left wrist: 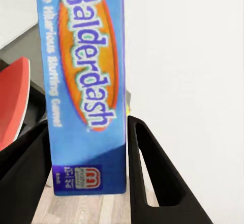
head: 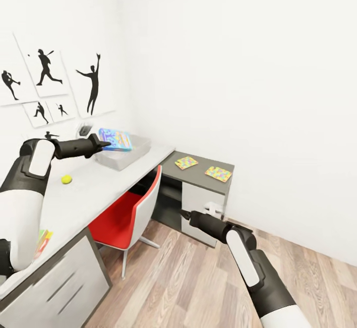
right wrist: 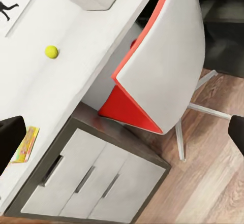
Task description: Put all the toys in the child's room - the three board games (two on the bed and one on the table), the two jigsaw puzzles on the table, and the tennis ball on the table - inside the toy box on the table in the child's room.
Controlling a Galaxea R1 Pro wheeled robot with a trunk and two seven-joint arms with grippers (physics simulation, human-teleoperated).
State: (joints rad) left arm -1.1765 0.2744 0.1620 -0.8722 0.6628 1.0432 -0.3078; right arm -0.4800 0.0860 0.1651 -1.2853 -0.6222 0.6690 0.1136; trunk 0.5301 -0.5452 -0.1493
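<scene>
My left gripper (head: 101, 144) is shut on a blue board game (head: 115, 138), holding it just over the light grey toy box (head: 130, 157) at the back of the table (head: 89, 194). In the left wrist view the blue board game (left wrist: 86, 97) stands between my fingers (left wrist: 152, 183). A tennis ball (head: 66, 179) lies on the table. Another board game (head: 43, 241) sits near the table's front edge. Two jigsaw puzzles (head: 186, 162) (head: 218, 173) lie on the lower dark section. My right gripper (head: 184, 214) hangs open over the floor, holding nothing. The bed is out of view.
A red and white chair (head: 126, 214) is pushed under the table between my arms. White drawers (head: 64, 283) stand at the near left. Wood-plank floor (head: 198, 278) spreads to the right. Silhouette pictures (head: 44, 70) hang on the left wall.
</scene>
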